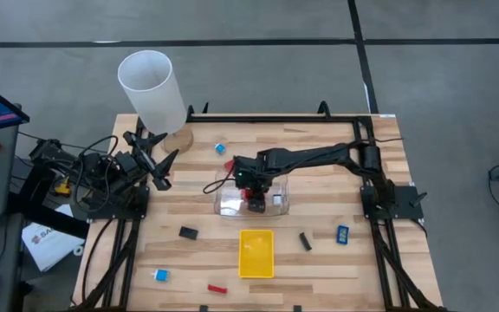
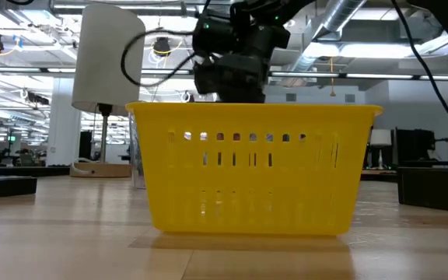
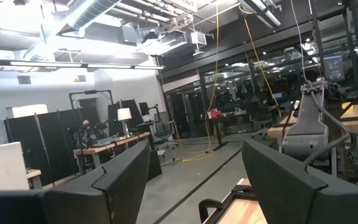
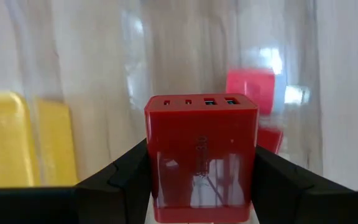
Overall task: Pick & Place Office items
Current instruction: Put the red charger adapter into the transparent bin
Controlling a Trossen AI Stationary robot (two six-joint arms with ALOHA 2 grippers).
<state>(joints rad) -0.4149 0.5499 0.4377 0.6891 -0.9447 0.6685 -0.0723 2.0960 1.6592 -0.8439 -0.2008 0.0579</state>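
Placement is the step in hand; my right claw (image 4: 201, 177) grips a red block (image 4: 201, 158) with ports on its face, poised over the clear plastic tray (image 1: 228, 206), seemingly just above its floor; a second red piece (image 4: 250, 90) lies beyond it in that tray, I judge. My left claw (image 3: 194, 177) stands wide and empty, parked beside the tall white cylinder (image 1: 152, 91), well apart from the tray.

Next move, in my judgement: lower slightly, part the fingers, lift clear without dragging the block; then fetch the loose items nearest the yellow tray (image 1: 256, 253): a black bit (image 1: 188, 232), another black bit (image 1: 305, 241), a blue-and-white bit (image 1: 342, 233), a thin red stick (image 1: 217, 289).

Hidden: in the low view the yellow tray blocks most of the clear tray; whether the block touches the tray floor, I cannot tell; the tray's full contents are hard to make out.
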